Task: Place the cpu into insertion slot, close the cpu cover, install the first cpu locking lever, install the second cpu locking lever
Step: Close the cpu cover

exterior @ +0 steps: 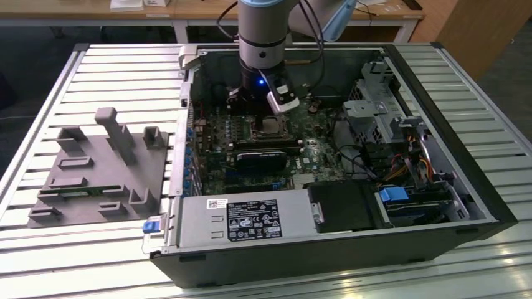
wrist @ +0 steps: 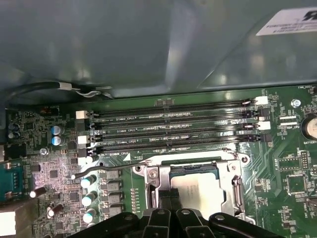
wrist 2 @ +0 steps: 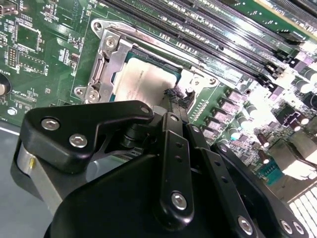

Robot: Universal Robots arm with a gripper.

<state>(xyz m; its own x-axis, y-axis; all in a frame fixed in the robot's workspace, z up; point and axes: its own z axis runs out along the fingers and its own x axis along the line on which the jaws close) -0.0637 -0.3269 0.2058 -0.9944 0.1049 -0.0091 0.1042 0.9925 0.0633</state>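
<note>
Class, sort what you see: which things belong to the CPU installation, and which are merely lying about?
Job in hand: cpu, cpu cover, insertion slot, locking lever, end effector.
Lying about: memory slots, power supply box, grey fixture block.

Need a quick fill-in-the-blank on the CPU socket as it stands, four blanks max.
1. The ____ lies seated in the insertion slot.
2. The cpu cover is ____ over it, framing its face.
3. The memory slots nearby are ____.
4. The pincer hangs low over the insertion slot, inside the computer ____.
Missing: cpu; closed; empty; case.
</note>
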